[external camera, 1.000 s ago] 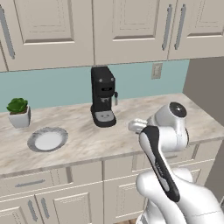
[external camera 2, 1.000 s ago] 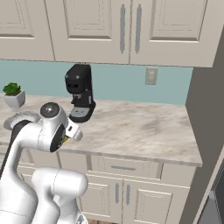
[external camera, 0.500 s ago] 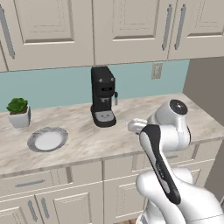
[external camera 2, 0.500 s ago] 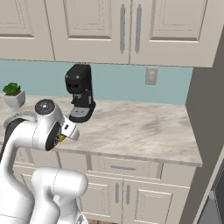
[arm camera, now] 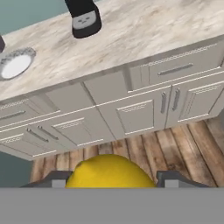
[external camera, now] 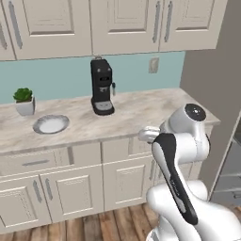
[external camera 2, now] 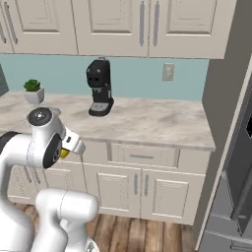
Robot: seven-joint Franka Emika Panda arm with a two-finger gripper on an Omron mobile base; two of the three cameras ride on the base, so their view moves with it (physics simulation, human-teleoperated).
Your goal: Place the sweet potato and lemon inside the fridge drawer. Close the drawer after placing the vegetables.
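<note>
From the left base camera I see my arm folded in front of the desk's front edge, near its right end. A coffee machine stands at the back of the desk, a white plate sits toward the left, and a small potted plant is at the back left corner.

In the right base camera a speck of yellow, the lemon, shows tucked against the wrist, off the desk and below its front edge. The fridge's dark side is at the far right.

In the hand camera the lemon sits between the two fingertips, so the jaws are holding the lemon at a middling width. I judge it light, firm and round with a slick rind; a grip across its middle should keep it from rolling out.
</note>
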